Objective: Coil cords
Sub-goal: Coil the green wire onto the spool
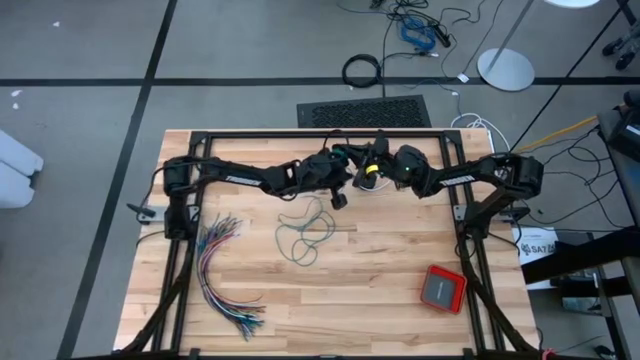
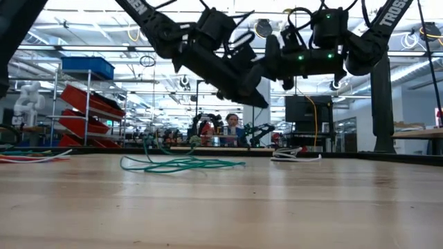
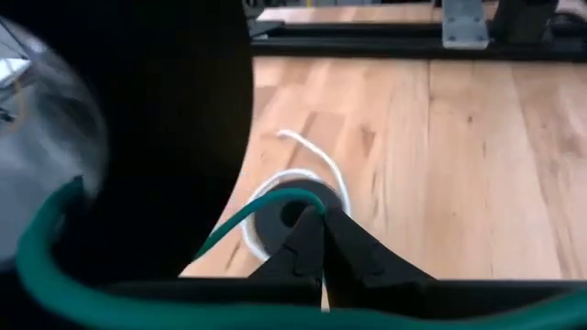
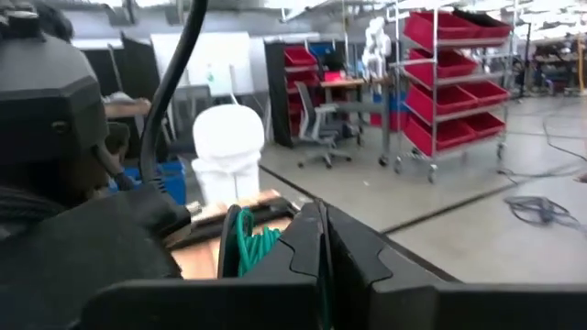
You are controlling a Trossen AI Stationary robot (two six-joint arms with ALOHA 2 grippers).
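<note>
High view showed both arms reaching in toward each other above the far middle of the desk (image 1: 330, 300), the left gripper (image 1: 338, 196) and the right gripper (image 1: 372, 170) close together there. From where I stood the teal-green cord (image 1: 305, 232) was only partly dealt with: most of it lay in loose, open, uneven loops on the wood just in front of the grippers, while one strand rose from that sprawl toward them. In the left wrist view the left fingers (image 3: 316, 247) were pressed together with that teal strand running up to their tips, so I judged them shut on it, though the actual pinch was hard to make out. In the right wrist view the right fingers (image 4: 323, 247) were shut tight too, with a few turns of teal cord bunched just beside them; whether they held any of it I could not tell. The white cord (image 3: 292, 209) looked the further along, lying in a loose loop around a dark round disc on the desk under the left gripper with its white tail curling round it. I reckoned the teal cord was left to be gathered into a neat coil. Off to the left side lay the fanned bundle of coloured wires (image 1: 222, 275), and a red box (image 1: 442, 288) sat near the right front corner, neither touched.
</note>
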